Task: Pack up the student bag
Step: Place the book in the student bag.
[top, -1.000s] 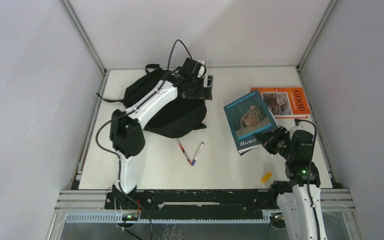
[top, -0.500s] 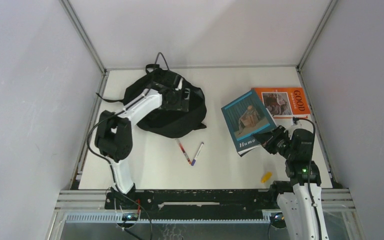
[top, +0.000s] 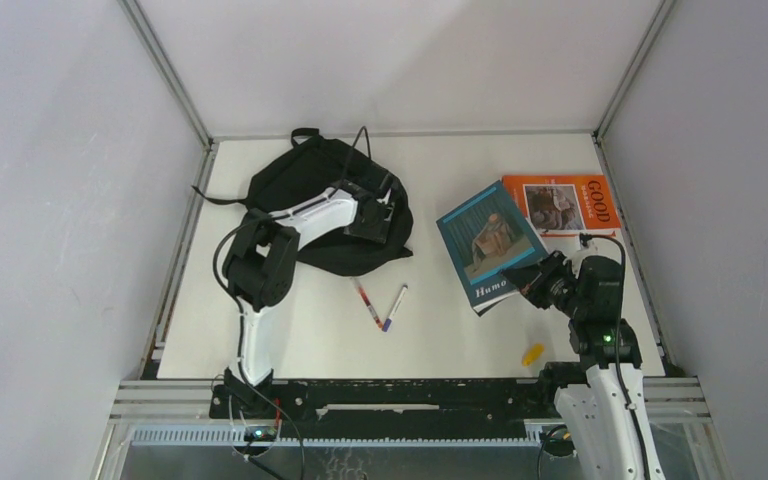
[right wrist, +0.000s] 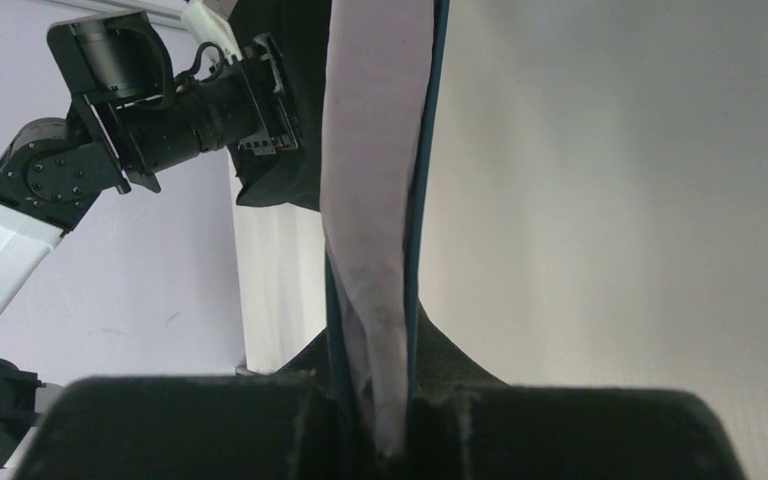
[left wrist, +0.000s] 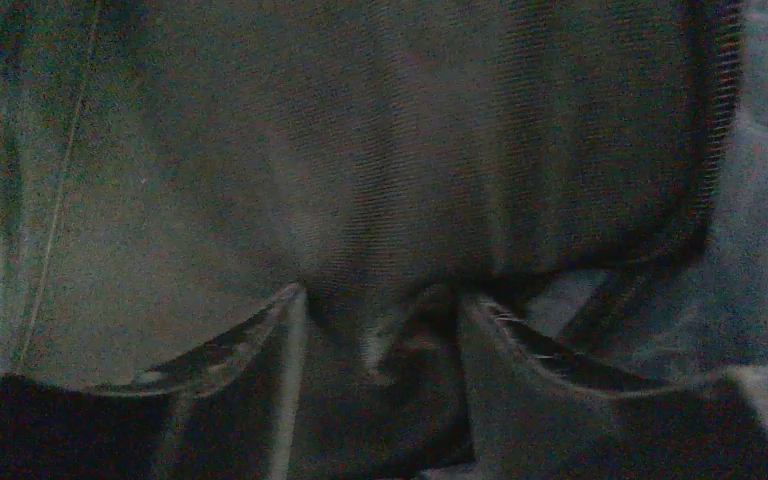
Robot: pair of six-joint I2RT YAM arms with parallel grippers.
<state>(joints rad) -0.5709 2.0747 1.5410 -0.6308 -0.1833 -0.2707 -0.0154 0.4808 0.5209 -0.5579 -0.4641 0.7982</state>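
Nearest me, a small yellow piece (top: 532, 353) lies on the white table (top: 460, 340) by my right base. My right gripper (top: 532, 278) is clamped tight on the near edge of the teal book (top: 488, 243), a glossy paperback held tilted off the table. On the wrist view its pale pages sit edge-on, pinched between the fingers. Two slim pens (top: 395, 307) lie mid-table in a V.

The bag (top: 295, 185), soft black woven cloth, slumps at the far left of the table. My left gripper (left wrist: 380, 310) is down on it, jaws partway apart with a fold of cloth bunched between them. I can't tell if it grips. I can't see inside the bag. The orange book (top: 562, 203) lies flat at far right.
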